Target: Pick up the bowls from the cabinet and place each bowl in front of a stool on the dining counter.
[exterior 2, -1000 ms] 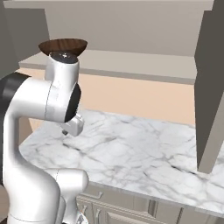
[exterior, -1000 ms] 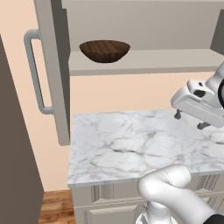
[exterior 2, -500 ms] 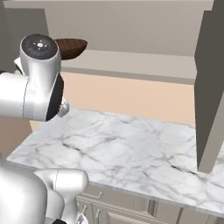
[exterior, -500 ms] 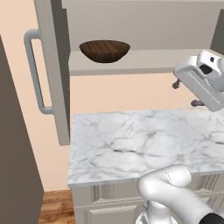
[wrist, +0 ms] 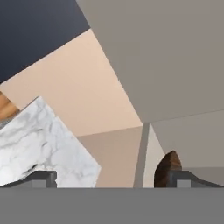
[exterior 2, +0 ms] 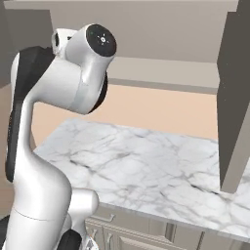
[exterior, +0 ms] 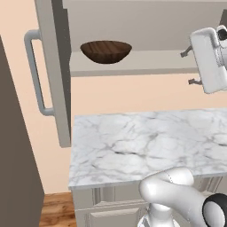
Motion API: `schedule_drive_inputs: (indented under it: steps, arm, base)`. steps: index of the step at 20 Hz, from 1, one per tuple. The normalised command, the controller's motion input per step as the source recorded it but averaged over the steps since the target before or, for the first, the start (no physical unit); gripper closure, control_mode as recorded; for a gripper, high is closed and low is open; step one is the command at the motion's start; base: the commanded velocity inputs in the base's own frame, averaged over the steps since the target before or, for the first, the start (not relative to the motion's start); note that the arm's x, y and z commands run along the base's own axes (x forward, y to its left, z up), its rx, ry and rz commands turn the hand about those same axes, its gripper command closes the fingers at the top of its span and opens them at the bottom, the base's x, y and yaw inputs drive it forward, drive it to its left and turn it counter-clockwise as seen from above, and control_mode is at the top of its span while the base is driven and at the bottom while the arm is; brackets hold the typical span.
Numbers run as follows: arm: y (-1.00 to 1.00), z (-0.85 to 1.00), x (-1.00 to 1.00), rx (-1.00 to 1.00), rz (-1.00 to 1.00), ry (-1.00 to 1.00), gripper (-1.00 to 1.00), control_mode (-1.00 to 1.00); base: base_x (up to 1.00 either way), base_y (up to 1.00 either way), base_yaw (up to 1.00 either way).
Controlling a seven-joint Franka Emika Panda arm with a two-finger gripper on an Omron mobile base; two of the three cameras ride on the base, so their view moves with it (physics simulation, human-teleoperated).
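The hand (exterior: 190,67) has risen to shelf height, fingers spread and empty, right of the bowl (exterior: 106,51).

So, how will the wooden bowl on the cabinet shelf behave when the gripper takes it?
The wooden bowl looks rigid, so it probably won't flex. Its rounded underside suggests it may rock or slide if nudged. Probably light and sturdy, being wood.

A round dark brown wooden bowl (exterior: 106,51) with visible grain sat upright on the pale inner shelf of the grey-beige cabinet (exterior: 146,62), toward the shelf's left end. The cabinet's door (exterior: 52,71) stood open just left of the bowl, its long grey bar handle (exterior: 35,73) facing outward.
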Motion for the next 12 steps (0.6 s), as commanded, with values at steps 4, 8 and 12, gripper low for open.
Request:
schedule_drive_inputs:
  steps: [4, 8, 12]
  arm:
    - [0.06, -0.01, 0.24, 0.33, -0.07, -0.05, -1.0, -1.0]
    - [0.11, -0.03, 0.39, 0.16, -0.04, -0.06, -1.0, -1.0]
    - [0.13, 0.0, 0.58, 0.07, 0.0, 0.0, -1.0, -1.0]
  base:
    - [0.0, 0.0, 0.0]
    - [0.0, 0.0, 0.0]
    - [0.0, 0.0, 0.0]
